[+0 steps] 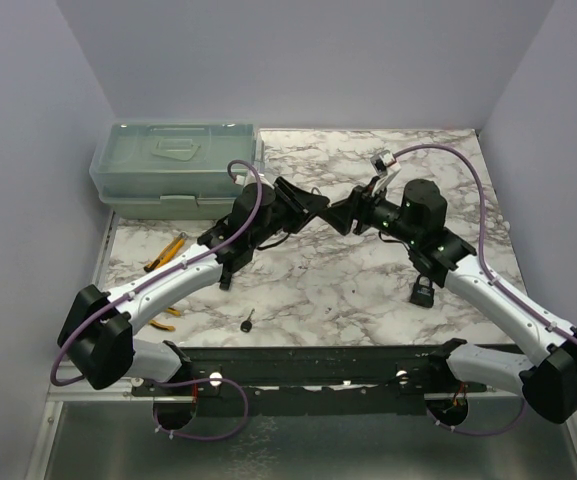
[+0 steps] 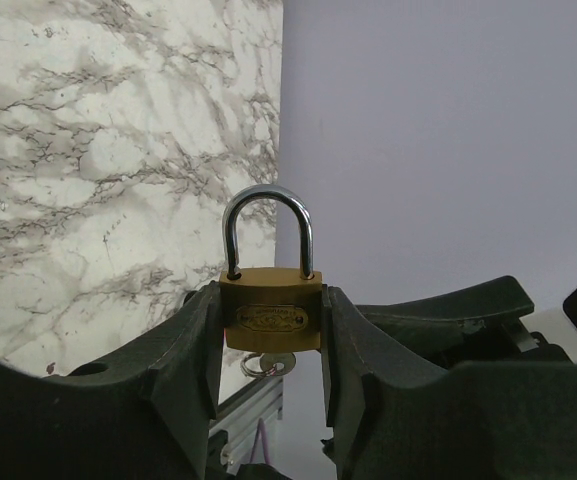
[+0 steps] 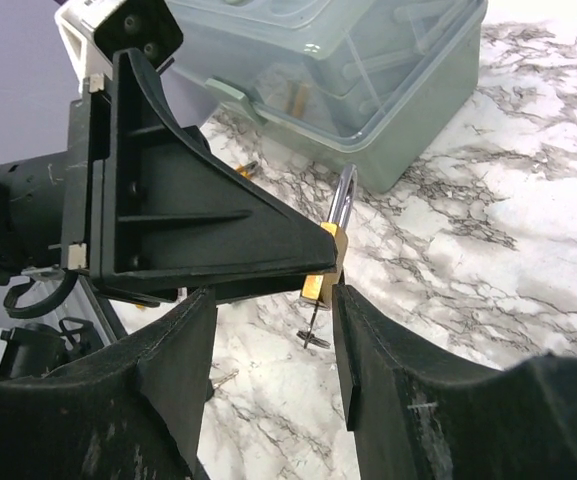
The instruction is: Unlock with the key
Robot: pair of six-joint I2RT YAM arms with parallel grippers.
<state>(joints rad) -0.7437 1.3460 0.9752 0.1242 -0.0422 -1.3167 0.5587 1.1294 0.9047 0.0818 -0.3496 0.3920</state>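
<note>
My left gripper [image 2: 271,340] is shut on a brass padlock [image 2: 271,315], held in the air with its steel shackle [image 2: 268,225] closed. A small silver key on a ring [image 2: 268,364] sticks out of the padlock's underside; it also shows in the right wrist view [image 3: 311,330]. My right gripper [image 3: 268,345] is open, its fingers either side of that key and the padlock's bottom [image 3: 320,285], not touching them. The two grippers meet above mid-table [image 1: 333,210]. A tiny key with a round black head [image 1: 248,321] lies on the table near the front.
A dark padlock [image 1: 423,292] stands on the marble table [image 1: 338,290] under the right arm. A clear lidded toolbox [image 1: 173,165] sits at the back left. Yellow-handled pliers [image 1: 165,252] lie beside the left arm. Walls close in on three sides.
</note>
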